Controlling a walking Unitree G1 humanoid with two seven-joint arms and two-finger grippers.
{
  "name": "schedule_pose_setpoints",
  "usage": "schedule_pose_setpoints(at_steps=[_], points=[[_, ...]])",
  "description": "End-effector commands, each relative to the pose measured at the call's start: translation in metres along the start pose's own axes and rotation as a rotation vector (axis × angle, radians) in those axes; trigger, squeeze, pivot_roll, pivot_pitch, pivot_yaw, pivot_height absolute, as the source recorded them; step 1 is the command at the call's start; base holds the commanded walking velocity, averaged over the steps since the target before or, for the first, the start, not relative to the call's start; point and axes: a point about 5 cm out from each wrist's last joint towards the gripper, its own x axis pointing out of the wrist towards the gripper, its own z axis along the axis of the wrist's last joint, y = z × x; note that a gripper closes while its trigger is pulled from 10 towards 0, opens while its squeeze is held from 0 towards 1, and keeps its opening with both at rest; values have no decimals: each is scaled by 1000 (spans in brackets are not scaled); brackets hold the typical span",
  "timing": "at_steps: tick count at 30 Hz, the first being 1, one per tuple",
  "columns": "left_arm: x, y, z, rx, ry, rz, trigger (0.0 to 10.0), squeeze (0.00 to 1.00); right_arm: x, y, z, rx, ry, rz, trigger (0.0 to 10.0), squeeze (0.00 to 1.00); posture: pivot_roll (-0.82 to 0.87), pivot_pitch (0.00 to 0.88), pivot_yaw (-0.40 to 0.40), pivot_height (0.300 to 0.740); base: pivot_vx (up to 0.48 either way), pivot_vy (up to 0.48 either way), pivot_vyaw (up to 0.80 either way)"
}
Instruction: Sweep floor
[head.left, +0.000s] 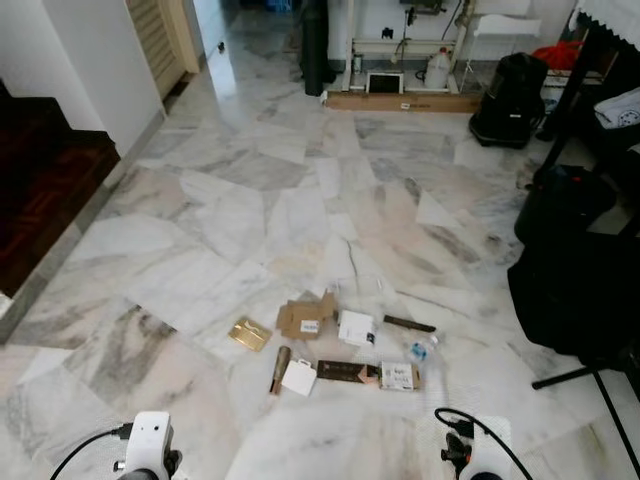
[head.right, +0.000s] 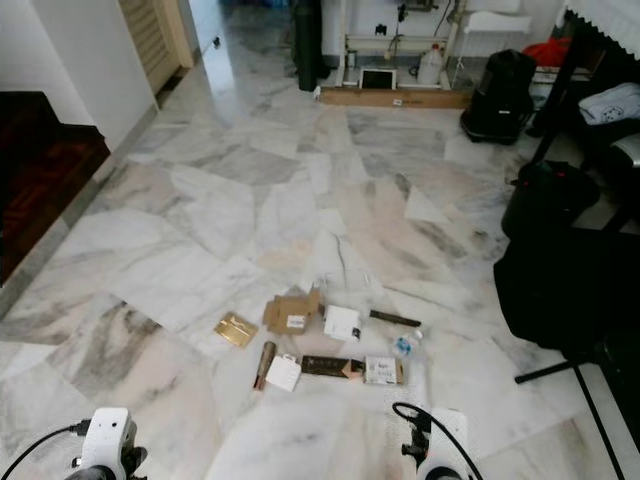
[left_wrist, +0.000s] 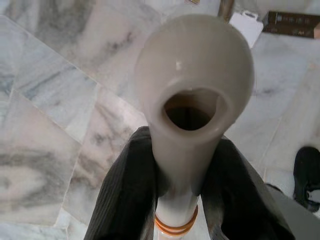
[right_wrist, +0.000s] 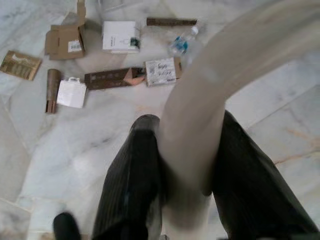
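Both grippers, left gripper (left_wrist: 186, 170) and right gripper (right_wrist: 185, 165), clamp pale handles (left_wrist: 192, 100); litter (head.left: 330, 350) lies ahead unswept, so next bring the tools down behind it

Both white arms sit low at the near edge of the head views, left wrist (head.left: 148, 445) and right wrist (head.left: 488, 452) well apart, each trailing a black cable. The left gripper (left_wrist: 175, 200) clamps its ribbed black fingers (left_wrist: 125, 195) around a pale cream tubular handle (left_wrist: 192, 100). The right gripper (right_wrist: 185, 190) grips a curved cream-coloured bar (right_wrist: 220, 85) likewise.
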Motion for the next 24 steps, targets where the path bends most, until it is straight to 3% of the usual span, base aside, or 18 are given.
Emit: schedule_pose_setpoints(at_steps=[1,4,8,10,17,19,24], points=[[3,-5,16,5,-84,-3,10000,0,2,-6,17,-21,-90,-15,10000,0,-69,70,34,740,0,0,0],[6,-35,27,24,-174,-31,10000,0,2,-13,23,-43,-132,-16,10000,0,-63,73,32,740,0,0,0],[6,-35,36,29,-227,-31,10000,0,0,-23,28,-72,-167,-36,10000,0,-61,80,33,740,0,0,0],[5,-30,44,31,-276,-22,10000,0,-3,-36,34,-93,-198,-71,10000,0,-61,82,33,740,0,0,0],[1,-14,66,45,-375,13,10000,0,-7,-54,46,-181,-251,-83,10000,0,-61,86,31,740,0,0,0],[-2,-1,78,44,-420,33,10000,0,-9,-65,57,-185,-292,-111,10000,0,-59,91,29,740,0,0,0],[-8,18,97,54,-496,61,10000,0,-12,-76,80,-201,-385,-141,10000,0,-57,92,28,740,0,0,0]])
